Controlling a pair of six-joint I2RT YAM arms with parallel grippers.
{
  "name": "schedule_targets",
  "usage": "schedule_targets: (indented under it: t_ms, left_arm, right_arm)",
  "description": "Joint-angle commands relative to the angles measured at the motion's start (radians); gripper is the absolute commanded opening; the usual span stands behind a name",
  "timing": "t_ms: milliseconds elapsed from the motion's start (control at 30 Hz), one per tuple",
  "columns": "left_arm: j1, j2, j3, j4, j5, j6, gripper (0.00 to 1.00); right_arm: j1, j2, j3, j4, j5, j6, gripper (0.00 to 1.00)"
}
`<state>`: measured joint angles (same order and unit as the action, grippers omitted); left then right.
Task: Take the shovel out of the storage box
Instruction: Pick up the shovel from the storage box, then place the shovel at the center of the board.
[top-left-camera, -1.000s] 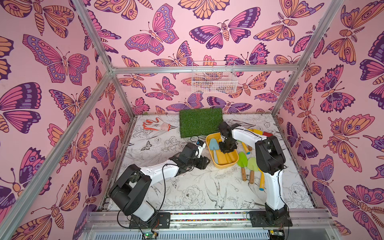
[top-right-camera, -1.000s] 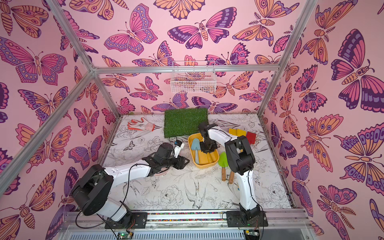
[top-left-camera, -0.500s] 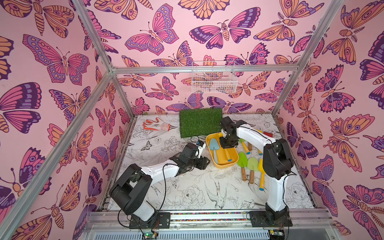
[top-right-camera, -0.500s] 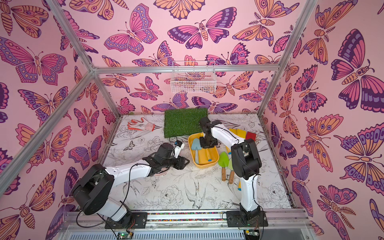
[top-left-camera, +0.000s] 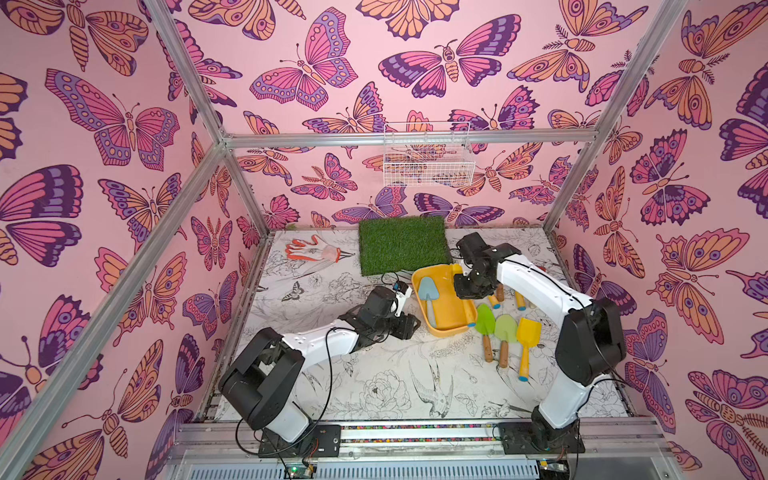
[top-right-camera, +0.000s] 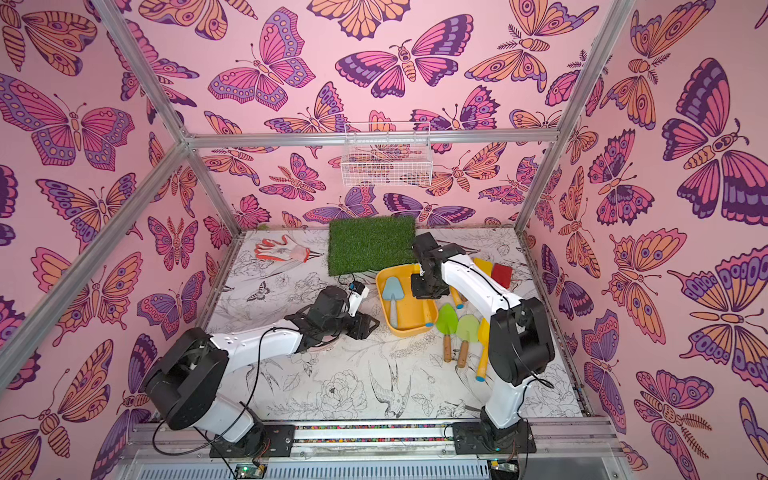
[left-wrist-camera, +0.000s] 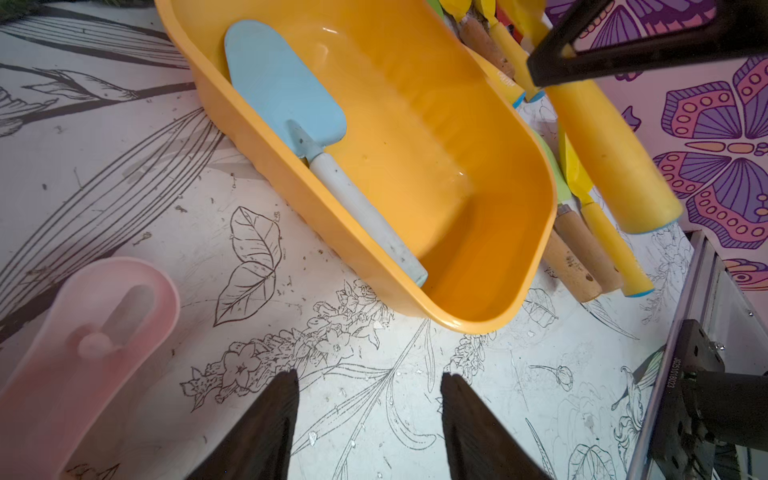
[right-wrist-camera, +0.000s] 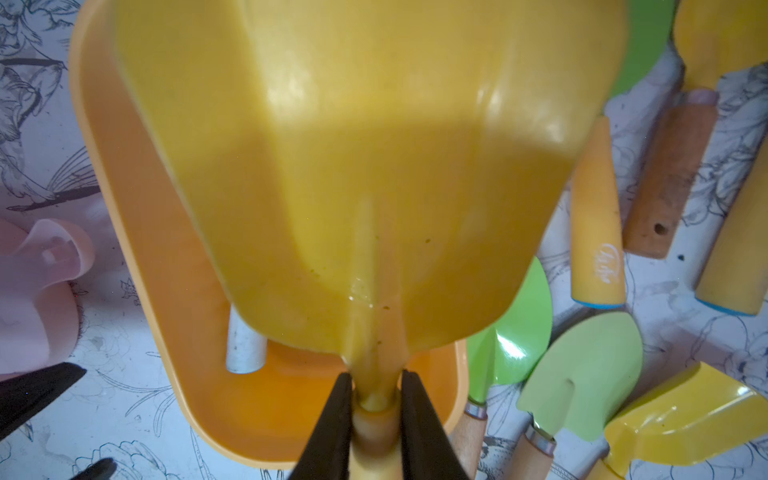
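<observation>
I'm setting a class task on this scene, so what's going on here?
The right gripper is shut on the neck of a yellow shovel, holding it up over the yellow storage box. A blue shovel lies inside the box. The left gripper is open and empty, beside the box. More shovels lie on the table next to it.

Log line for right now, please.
right gripper: shut on yellow shovel, held above storage box | left gripper: open, empty, beside box | blue shovel: in box
</observation>
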<state>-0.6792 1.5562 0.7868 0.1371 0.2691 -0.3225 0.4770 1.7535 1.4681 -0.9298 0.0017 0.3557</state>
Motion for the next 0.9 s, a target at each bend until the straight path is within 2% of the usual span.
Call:
schedule_targets:
  t_ms: [0,233,400,867]
  left_arm:
    - [0.006,0.019,0.015,-0.008,0.015,0.002,0.6]
    - [0.006,0.022,0.018,-0.009,0.022,-0.002,0.6]
    - [0.006,0.022,0.017,-0.009,0.022,-0.002,0.6]
    - [0.012,0.028,0.017,-0.008,0.027,-0.004,0.6]
  right_arm:
    - [-0.039,-0.057,-0.045,-0.051,0.028,0.042,0.15]
    - [-0.172,-0.217,-0.218,-0.044,0.046,0.095,0.16]
    - [-0.303,-0.298,-0.344,-0.015,0.027,0.109,0.16]
    - [-0.605,-0.273,-0.467,0.071,0.031,0.009,0.17]
